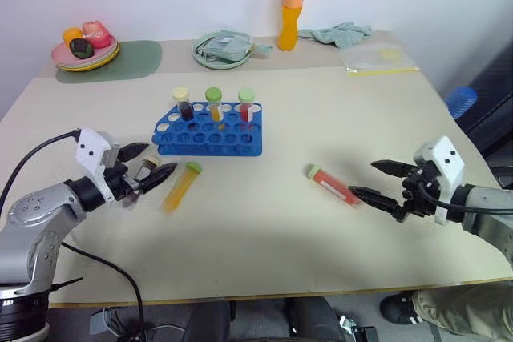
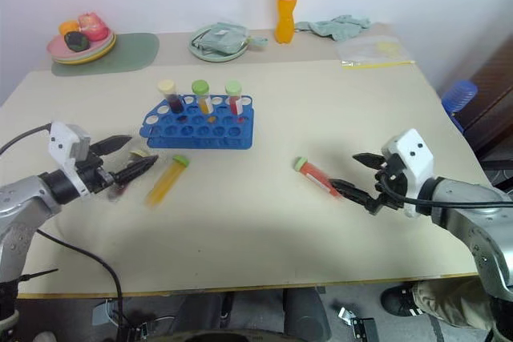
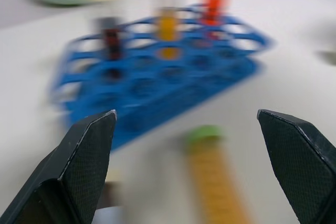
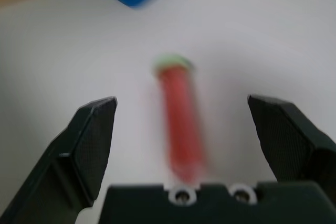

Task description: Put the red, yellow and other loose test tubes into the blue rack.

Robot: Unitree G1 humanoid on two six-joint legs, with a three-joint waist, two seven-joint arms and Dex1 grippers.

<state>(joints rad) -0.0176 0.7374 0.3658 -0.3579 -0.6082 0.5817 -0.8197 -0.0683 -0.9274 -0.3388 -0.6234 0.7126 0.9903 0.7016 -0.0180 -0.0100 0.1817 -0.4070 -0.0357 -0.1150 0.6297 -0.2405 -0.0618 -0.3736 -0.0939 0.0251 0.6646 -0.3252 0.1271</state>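
While both hands are spread wide and hold nothing, three tubes lie loose on the counter [image 1: 264, 238] and three more already stand in the back row of the blue rack [image 1: 208, 135]. The red tube [image 1: 333, 184] lies right of the rack, just ahead of the right hand [image 1: 383, 182], its long axis flat on the counter and slanted, pale green cap away from the hand and toward the rack; in the right wrist view it runs straight between the two fingers. The yellow tube [image 1: 180, 186] lies just in front of the rack, green cap toward it and its base toward the near edge. A third, dark tube [image 1: 144, 172] lies between or beneath the fingers of the left hand [image 1: 152, 163], cap toward the rack; contact I cannot tell.

Risks, as I judge them: a round tube lying flat may roll or squirt out if pinched off centre; closing along the tube rather than across it could miss; the left hand could knock the yellow tube while taking the dark one.
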